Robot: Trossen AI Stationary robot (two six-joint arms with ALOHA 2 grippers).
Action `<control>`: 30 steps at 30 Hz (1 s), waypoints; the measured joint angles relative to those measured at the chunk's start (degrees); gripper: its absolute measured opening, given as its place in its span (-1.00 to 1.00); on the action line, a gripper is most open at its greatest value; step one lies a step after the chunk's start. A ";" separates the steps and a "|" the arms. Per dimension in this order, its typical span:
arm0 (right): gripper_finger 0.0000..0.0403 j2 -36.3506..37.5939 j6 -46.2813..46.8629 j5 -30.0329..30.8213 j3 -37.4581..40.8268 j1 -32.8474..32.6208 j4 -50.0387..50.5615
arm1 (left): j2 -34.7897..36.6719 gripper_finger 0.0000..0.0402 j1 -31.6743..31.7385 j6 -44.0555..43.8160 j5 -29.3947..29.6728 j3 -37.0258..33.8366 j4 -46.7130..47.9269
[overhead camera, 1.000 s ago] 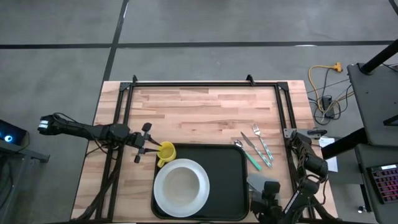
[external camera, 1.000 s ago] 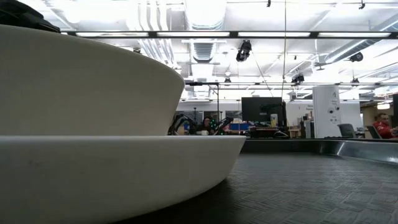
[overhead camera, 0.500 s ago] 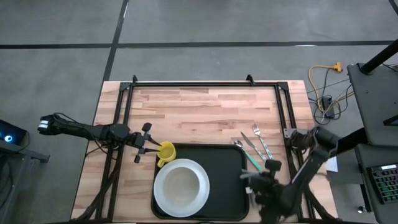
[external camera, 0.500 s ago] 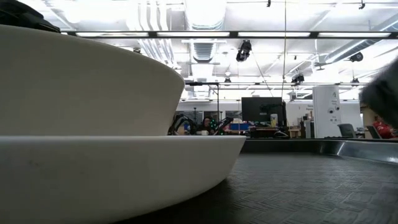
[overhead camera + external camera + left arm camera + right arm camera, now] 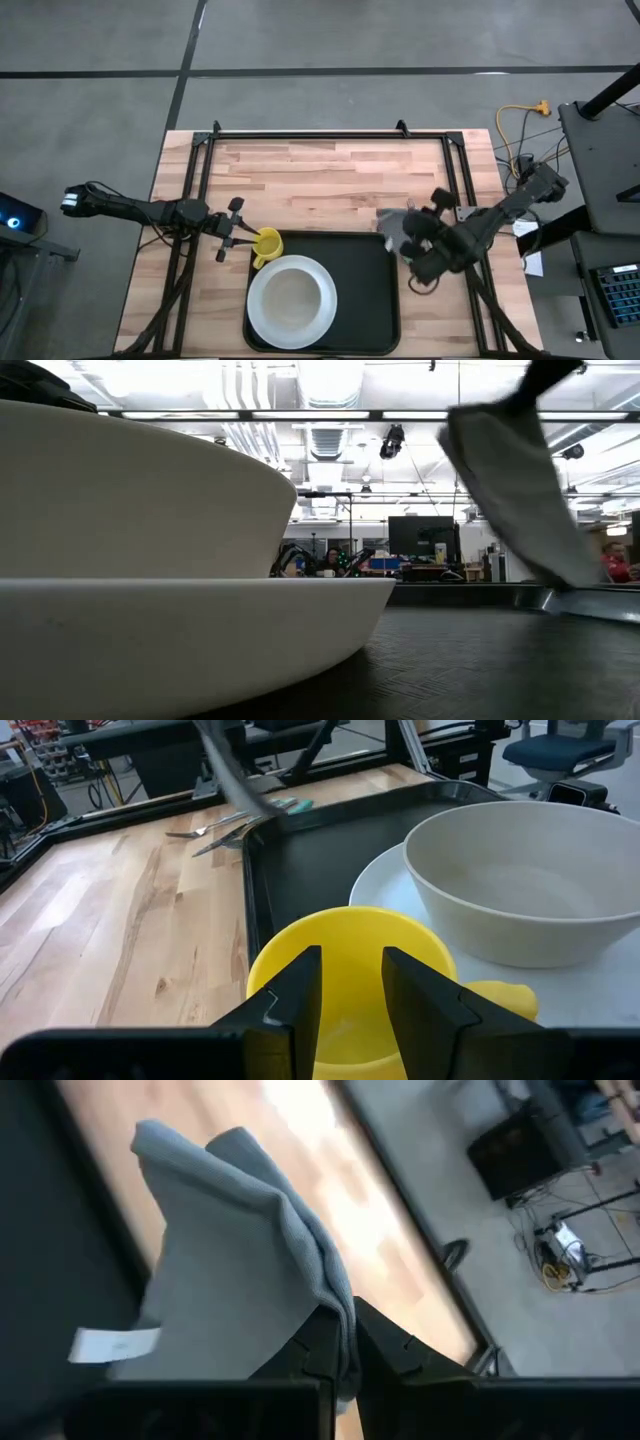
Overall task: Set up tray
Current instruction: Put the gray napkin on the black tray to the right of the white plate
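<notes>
Low view: bowl (image 5: 150, 550) blocking tray (image 5: 480, 660)

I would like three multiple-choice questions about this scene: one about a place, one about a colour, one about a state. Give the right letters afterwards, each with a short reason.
1. Where does the white bowl sit?
A. on the white plate inside the black tray
B. on the bare wood
C. on the floor

2. What colour is the cup at the left gripper?
A. red
B. yellow
C. blue

3. What is the right gripper doing?
A. hanging open and empty
B. shut on a fork
C. shut on the grey napkin

Answers:
1 A: the high view shows bowl, plate and tray stacked.
2 B: the left wrist view shows a yellow cup between the fingers.
3 C: the right wrist view shows grey cloth pinched at the fingertips.
</notes>
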State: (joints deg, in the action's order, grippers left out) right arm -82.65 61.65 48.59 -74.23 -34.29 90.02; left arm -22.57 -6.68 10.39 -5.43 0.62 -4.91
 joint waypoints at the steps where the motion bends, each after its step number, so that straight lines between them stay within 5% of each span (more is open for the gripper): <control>1: -0.96 0.22 -0.06 1.26 -0.71 0.95 -0.21 | 0.00 -0.53 0.01 0.00 0.00 -0.02 0.00; 7: -0.96 -2.88 -4.36 2.55 -3.33 2.71 -10.31 | 0.00 -0.53 0.00 0.00 0.00 -0.02 0.00; 14: -0.96 -12.65 -5.59 -3.33 -4.81 -1.68 -21.46 | 0.00 -0.53 0.00 0.00 0.00 -0.02 0.00; 30: -0.96 -30.87 0.98 -12.28 -17.75 -13.43 -24.18 | -0.02 -0.53 0.00 0.00 0.00 -0.02 0.00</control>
State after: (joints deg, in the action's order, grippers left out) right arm -113.52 62.63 36.31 -91.98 -47.72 65.85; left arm -22.59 -6.68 10.39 -5.43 0.60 -4.91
